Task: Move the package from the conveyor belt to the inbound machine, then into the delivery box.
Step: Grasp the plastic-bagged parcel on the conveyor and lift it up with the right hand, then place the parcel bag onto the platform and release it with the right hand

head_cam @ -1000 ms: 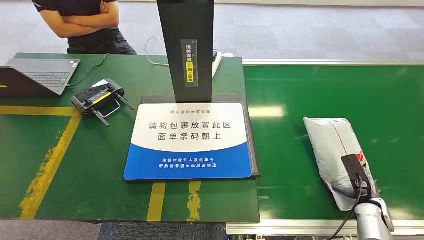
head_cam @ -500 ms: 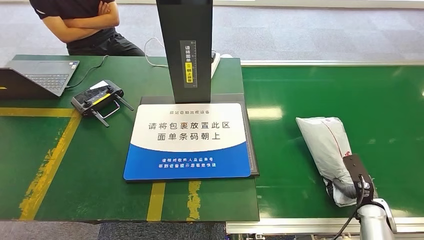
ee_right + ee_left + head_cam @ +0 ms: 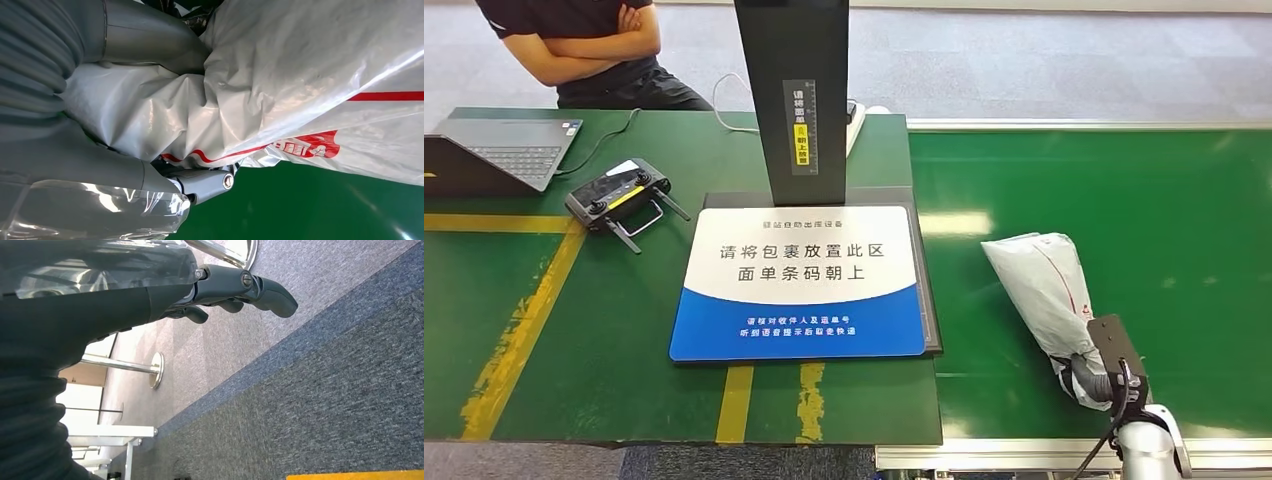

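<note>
A white plastic package with red print lies on the green conveyor belt, right of the inbound machine's white and blue pad. My right hand grips the package's near end; in the right wrist view the thumb and fingers pinch the crumpled bag. My left hand hangs over grey carpet, fingers loosely curled and holding nothing.
The machine's dark post rises behind the pad. A remote controller and a laptop sit on the left table. A person with crossed arms sits behind it. Yellow floor-style lines mark the table.
The package has slid left along the belt toward the machine with my right hand holding its near end. The far end has swung leftward.
</note>
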Robot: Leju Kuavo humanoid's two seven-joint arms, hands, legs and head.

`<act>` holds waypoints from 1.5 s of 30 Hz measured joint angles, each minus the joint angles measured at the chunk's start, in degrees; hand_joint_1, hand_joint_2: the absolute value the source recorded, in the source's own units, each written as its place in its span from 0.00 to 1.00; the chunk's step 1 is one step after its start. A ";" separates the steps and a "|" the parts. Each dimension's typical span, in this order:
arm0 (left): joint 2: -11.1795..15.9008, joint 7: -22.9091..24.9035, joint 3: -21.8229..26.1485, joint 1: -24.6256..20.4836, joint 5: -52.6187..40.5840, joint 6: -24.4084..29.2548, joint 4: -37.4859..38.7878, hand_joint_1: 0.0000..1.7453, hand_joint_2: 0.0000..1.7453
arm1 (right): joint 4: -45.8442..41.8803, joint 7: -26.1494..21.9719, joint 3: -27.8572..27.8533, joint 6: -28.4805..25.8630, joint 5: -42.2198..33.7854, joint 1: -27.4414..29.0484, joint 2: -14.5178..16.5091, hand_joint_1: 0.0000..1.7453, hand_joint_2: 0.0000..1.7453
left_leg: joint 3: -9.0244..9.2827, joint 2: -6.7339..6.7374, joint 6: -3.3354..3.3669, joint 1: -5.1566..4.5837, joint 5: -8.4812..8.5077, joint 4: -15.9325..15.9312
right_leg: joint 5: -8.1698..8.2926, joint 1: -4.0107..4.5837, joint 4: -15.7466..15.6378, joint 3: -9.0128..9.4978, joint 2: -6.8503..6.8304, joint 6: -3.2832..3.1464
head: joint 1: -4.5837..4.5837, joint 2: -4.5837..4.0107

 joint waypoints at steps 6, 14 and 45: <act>0.01 -0.37 0.00 0.01 0.02 -0.11 0.00 0.00 1.00 | -5.42 -2.80 0.22 -4.52 -4.54 2.20 2.36 1.00 1.00 | -0.20 -0.09 0.00 -0.04 0.00 0.00 | -0.01 -0.05 0.01 -0.16 -0.06 0.02 | 0.00 0.00; 0.01 -0.79 0.02 0.03 0.04 -0.30 0.00 0.00 1.00 | -14.67 -7.61 0.17 -11.00 -8.50 4.04 5.88 1.00 1.00 | -0.34 -0.18 0.01 -0.07 0.00 0.00 | -0.05 -0.08 0.02 -0.27 -0.11 0.07 | 0.00 0.00; 0.14 -2.38 -2.59 0.01 -0.31 -1.39 0.00 0.00 1.00 | -10.94 -2.93 42.45 -8.05 11.55 -11.29 9.02 1.00 1.00 | -0.45 -0.52 -0.09 -0.07 0.15 -0.01 | -0.14 -0.08 0.21 -0.35 -0.40 -0.07 | -0.01 0.00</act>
